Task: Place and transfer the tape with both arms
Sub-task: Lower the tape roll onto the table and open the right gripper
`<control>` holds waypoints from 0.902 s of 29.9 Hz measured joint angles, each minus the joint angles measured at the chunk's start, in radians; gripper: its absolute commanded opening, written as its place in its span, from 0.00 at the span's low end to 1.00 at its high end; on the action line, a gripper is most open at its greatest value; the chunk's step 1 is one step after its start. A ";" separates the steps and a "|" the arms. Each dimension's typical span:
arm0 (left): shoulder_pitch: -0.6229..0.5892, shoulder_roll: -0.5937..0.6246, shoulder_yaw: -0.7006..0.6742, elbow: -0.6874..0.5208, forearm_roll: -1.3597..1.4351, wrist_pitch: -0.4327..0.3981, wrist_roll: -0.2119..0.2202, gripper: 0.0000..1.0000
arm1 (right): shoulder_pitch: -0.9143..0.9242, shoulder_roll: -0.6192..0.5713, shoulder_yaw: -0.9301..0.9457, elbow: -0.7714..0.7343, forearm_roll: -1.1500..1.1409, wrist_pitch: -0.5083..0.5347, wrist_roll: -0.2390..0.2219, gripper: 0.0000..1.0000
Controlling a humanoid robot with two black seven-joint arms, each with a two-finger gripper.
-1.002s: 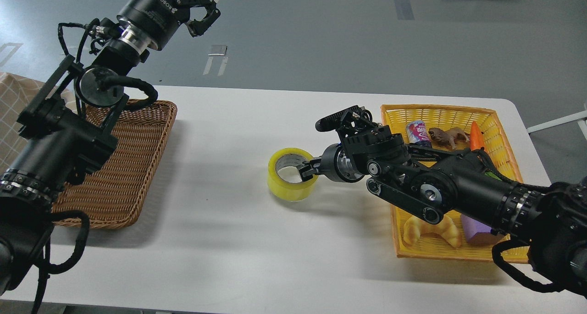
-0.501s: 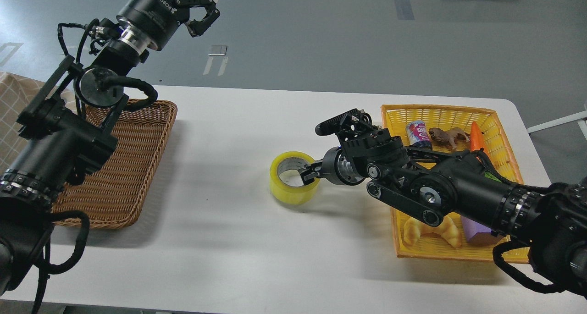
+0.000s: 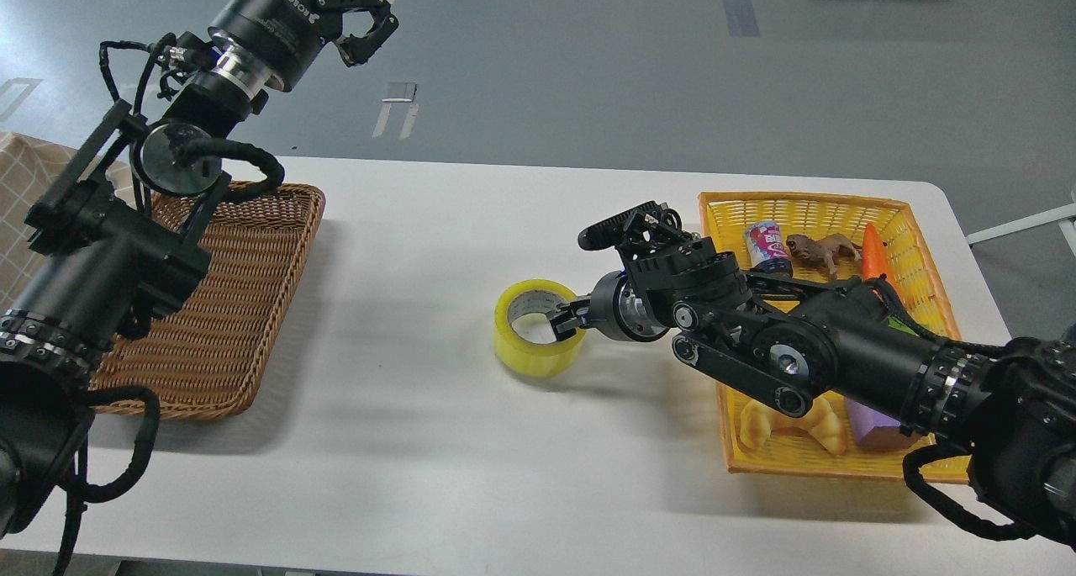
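The yellow tape roll (image 3: 528, 353) lies on the white table (image 3: 420, 248) near its middle, core opening facing up. My right gripper (image 3: 561, 317) reaches in from the right and is closed on the roll's right wall, one finger inside the core and one outside. My left gripper (image 3: 370, 8) is raised high at the upper left, far from the tape, with its fingers spread and nothing between them; the fingertips are partly cut off by the top edge.
A brown wicker tray (image 3: 252, 307) sits at the table's left under my left arm. A yellow basket (image 3: 731, 441) at the right holds a can (image 3: 767, 244), a toy animal (image 3: 820, 248), a carrot (image 3: 874, 250), a croissant toy (image 3: 794, 425) and a purple block (image 3: 874, 429).
The tape and my right gripper have sunk slightly toward the table. My left arm has shifted a little to the left.
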 measured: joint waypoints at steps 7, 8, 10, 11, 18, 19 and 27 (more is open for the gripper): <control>0.000 -0.002 -0.001 0.000 0.000 0.000 0.000 0.98 | -0.002 0.000 0.005 -0.001 0.001 0.000 0.001 0.67; 0.000 -0.003 -0.001 0.000 0.000 0.000 0.000 0.98 | -0.002 0.000 0.006 -0.001 0.002 0.000 0.001 0.69; 0.000 -0.003 -0.001 0.000 0.000 0.000 0.000 0.98 | -0.002 0.000 0.012 -0.001 0.003 0.000 0.001 0.79; 0.000 -0.003 -0.001 0.000 0.000 0.000 0.000 0.98 | -0.003 0.000 0.017 -0.001 0.003 0.000 0.001 0.82; 0.000 -0.003 -0.002 0.000 0.000 0.000 0.000 0.98 | 0.003 0.000 0.040 0.005 0.014 0.000 0.003 0.92; 0.000 -0.003 -0.002 0.000 0.000 0.000 0.000 0.98 | 0.005 0.000 0.046 0.009 0.016 0.000 0.003 0.92; 0.002 -0.001 0.000 -0.011 0.000 0.000 0.000 0.98 | 0.029 -0.051 0.115 0.069 0.021 0.000 0.004 0.92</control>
